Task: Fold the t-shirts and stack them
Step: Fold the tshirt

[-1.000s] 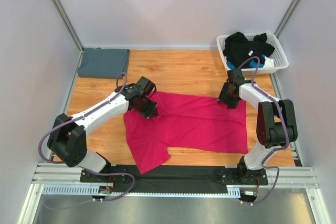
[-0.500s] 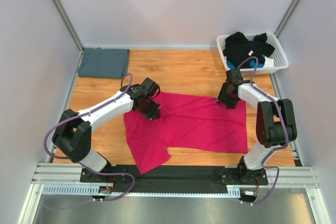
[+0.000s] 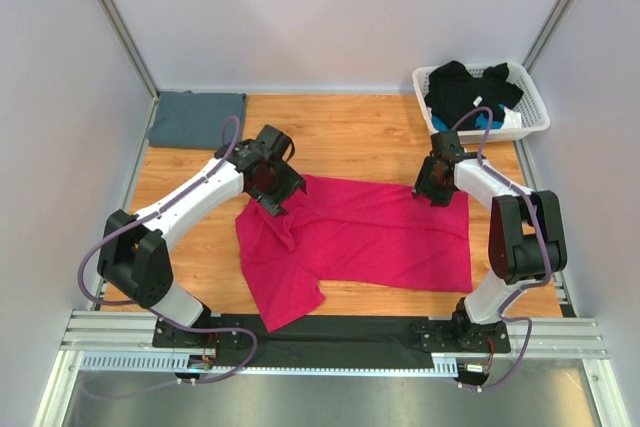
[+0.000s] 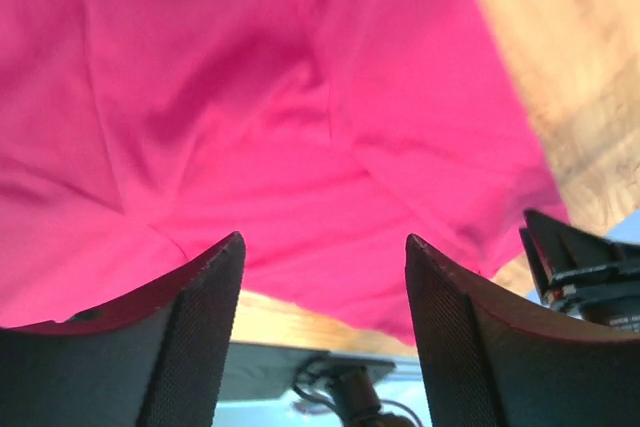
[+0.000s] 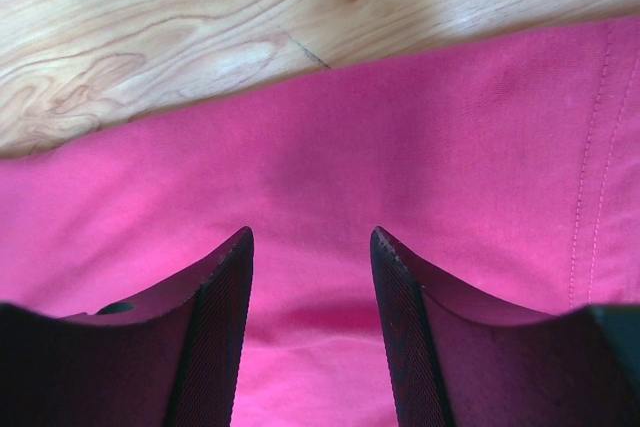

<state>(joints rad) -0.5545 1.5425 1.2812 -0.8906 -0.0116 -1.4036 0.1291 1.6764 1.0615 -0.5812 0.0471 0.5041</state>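
Observation:
A magenta-pink t-shirt (image 3: 380,237) lies spread across the middle of the wooden table (image 3: 340,137), with a small rumple near its upper left part. My left gripper (image 3: 277,197) hangs open just above that corner, and in the left wrist view the gripper (image 4: 325,247) holds nothing, with the pink cloth (image 4: 250,97) beyond its fingers. My right gripper (image 3: 430,190) stands open at the shirt's far right edge; in its own view the gripper (image 5: 311,237) has its fingers down on the pink cloth (image 5: 450,147), jaws apart. A folded blue-grey t-shirt (image 3: 196,119) lies at the back left.
A white lattice basket (image 3: 533,107) at the back right holds dark clothes (image 3: 465,87). Grey walls close in the table on three sides. Bare wood (image 5: 200,37) shows beyond the pink shirt's far edge.
My left gripper has opened and let go of the pink shirt's upper left part, and is still just above it. The cloth dropped into a small rumple. The right arm has stayed put.

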